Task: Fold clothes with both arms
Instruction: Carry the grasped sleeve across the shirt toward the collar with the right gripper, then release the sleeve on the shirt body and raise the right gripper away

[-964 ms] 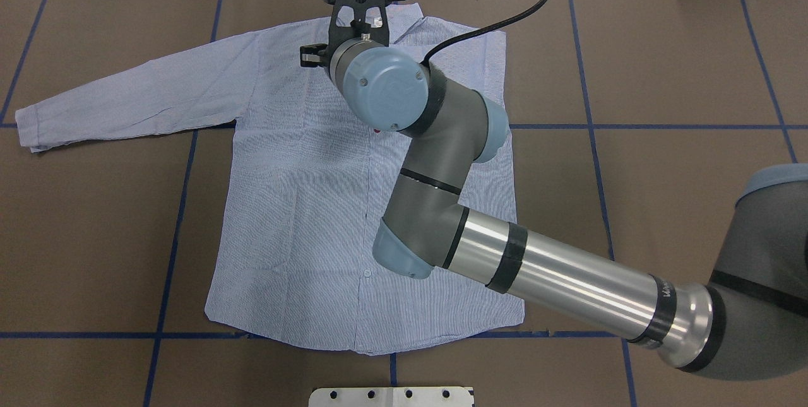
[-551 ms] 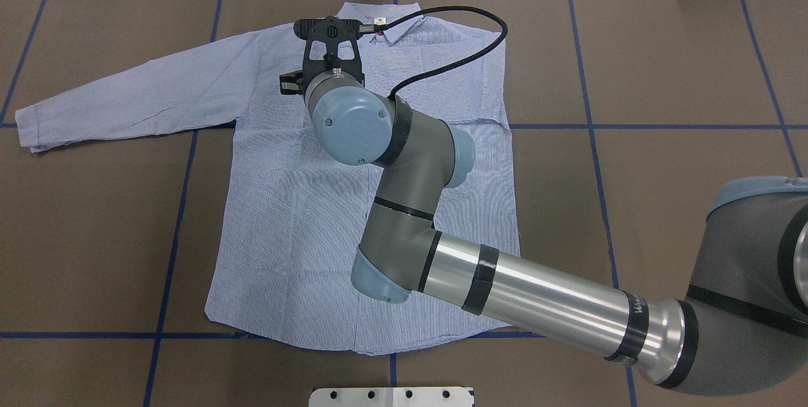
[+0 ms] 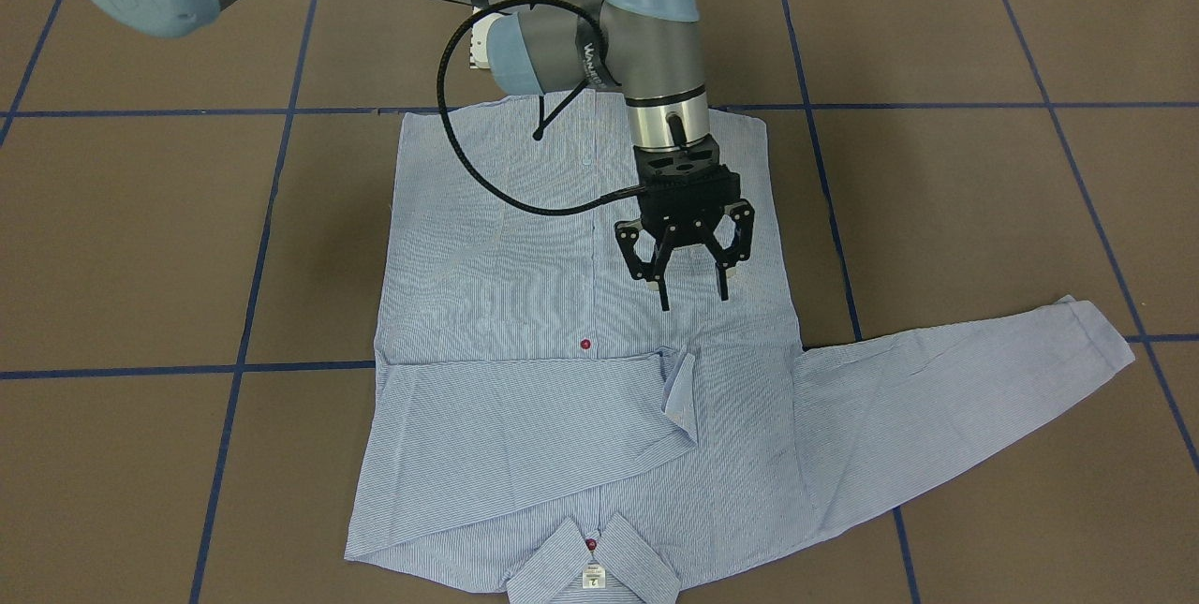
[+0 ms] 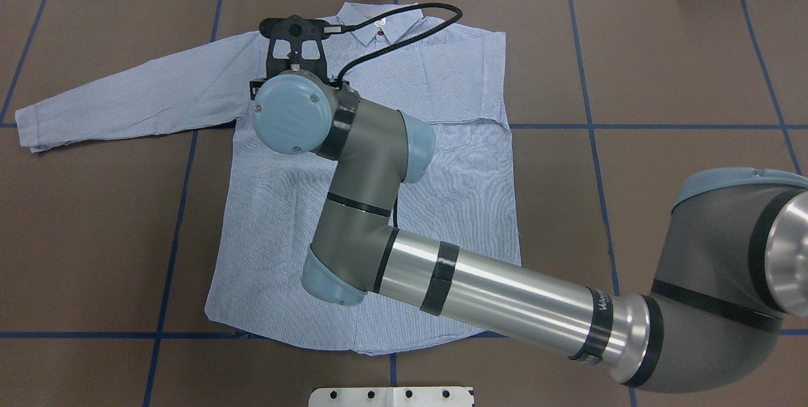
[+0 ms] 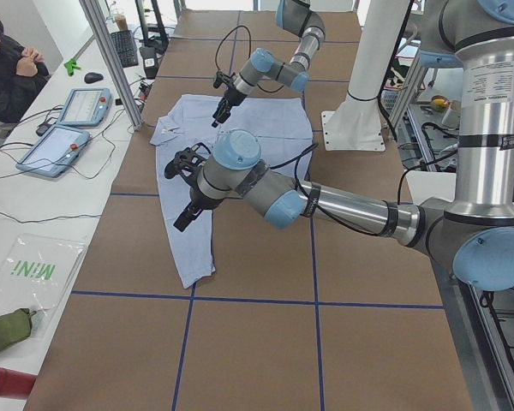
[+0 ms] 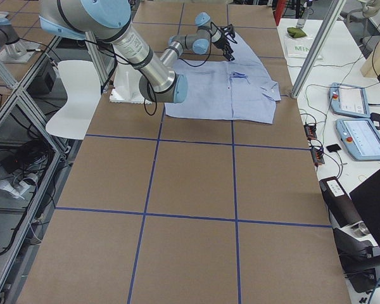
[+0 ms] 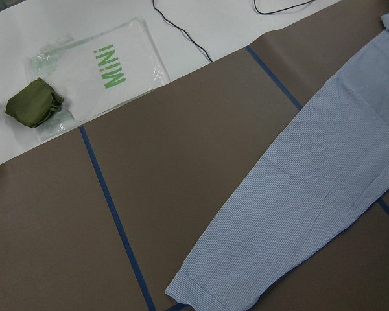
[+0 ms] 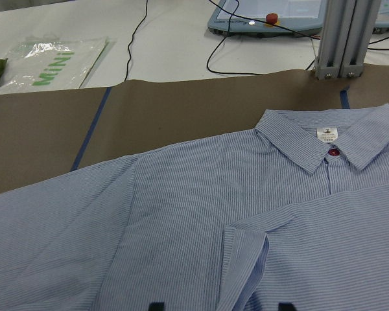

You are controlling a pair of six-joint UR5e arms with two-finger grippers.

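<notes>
The light blue striped shirt (image 4: 271, 218) lies flat, front up, with its collar (image 3: 592, 552) at the table's far side. One sleeve is folded across the chest, cuff (image 3: 679, 393) near the middle. The other sleeve (image 4: 126, 101) stretches out flat, and it also shows in the left wrist view (image 7: 311, 207). My right gripper (image 3: 693, 295) is open and empty. It hovers over the shirt's body just short of the folded cuff, fingertips (image 8: 155, 304) apart. My left gripper (image 5: 182, 218) shows only in the exterior left view, held high near the outstretched sleeve. I cannot tell its state.
Blue tape lines cross the brown table. A white base plate (image 4: 391, 396) sits at the near edge. A metal post (image 8: 340, 39) stands beyond the collar. A clear bag and green pouch (image 7: 32, 107) lie on the white bench. An operator (image 5: 8, 60) sits there.
My right arm has swung leftward in the overhead view, from over the collar and chest toward the shoulder of the outstretched sleeve. The shirt has not moved.
</notes>
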